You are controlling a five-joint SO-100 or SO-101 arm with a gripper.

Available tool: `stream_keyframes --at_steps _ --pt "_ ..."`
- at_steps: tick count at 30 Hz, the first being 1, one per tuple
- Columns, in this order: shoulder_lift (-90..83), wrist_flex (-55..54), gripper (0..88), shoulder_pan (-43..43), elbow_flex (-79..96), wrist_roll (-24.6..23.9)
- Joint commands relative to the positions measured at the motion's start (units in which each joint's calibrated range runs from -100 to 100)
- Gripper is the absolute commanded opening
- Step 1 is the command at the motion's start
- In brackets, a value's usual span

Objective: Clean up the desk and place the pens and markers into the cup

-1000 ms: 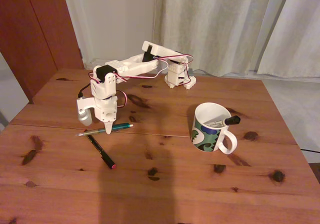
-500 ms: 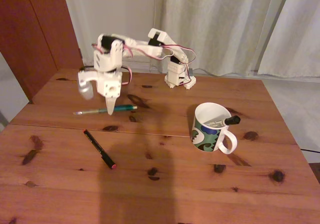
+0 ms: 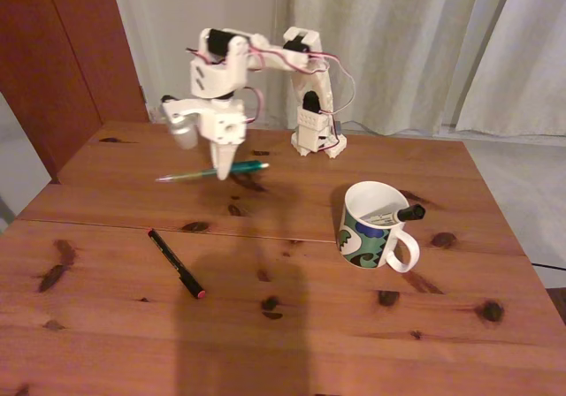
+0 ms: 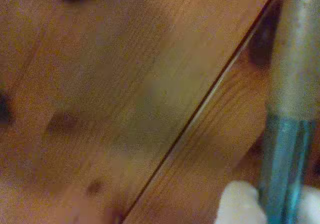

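Note:
My white gripper (image 3: 222,171) hangs above the back of the reddish-brown desk (image 3: 292,325), shut on the teal-green pen (image 3: 199,174), which lies level in the air and sticks out to both sides. In the wrist view the pen (image 4: 290,109) runs up the right edge, pinched between the white fingertips (image 4: 239,204). The black pen with the red tip (image 3: 176,263) lies on the desk at front left. The white mug (image 3: 371,228) with the green and blue pattern stands at the right, the marker's black cap (image 3: 410,211) poking over its rim.
The arm's base (image 3: 317,135) stands at the back of the desk before pale curtains. A dark wooden door (image 3: 62,51) is at back left. The desk's seam (image 4: 200,114) crosses the wrist view diagonally. Bare wood stretches between the black pen and the mug.
The gripper has lifted the teal-green pen off the desk and carried it up and to the right, toward the arm's base. The black pen and the mug have stayed put.

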Motion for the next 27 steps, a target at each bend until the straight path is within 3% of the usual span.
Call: stream_keyframes --at_steps 1,5,12,23,27 --pt "-10.1 1.1 1.1 -3.6 5.7 0.0" --pt "-16.0 -1.5 1.1 -8.1 13.9 0.0" --pt "-24.3 -21.1 1.1 -11.4 29.1 -0.5" --pt "-37.3 -22.5 1.2 -16.6 42.5 0.4" --pt "-42.5 -22.6 1.2 -17.8 44.7 4.5"
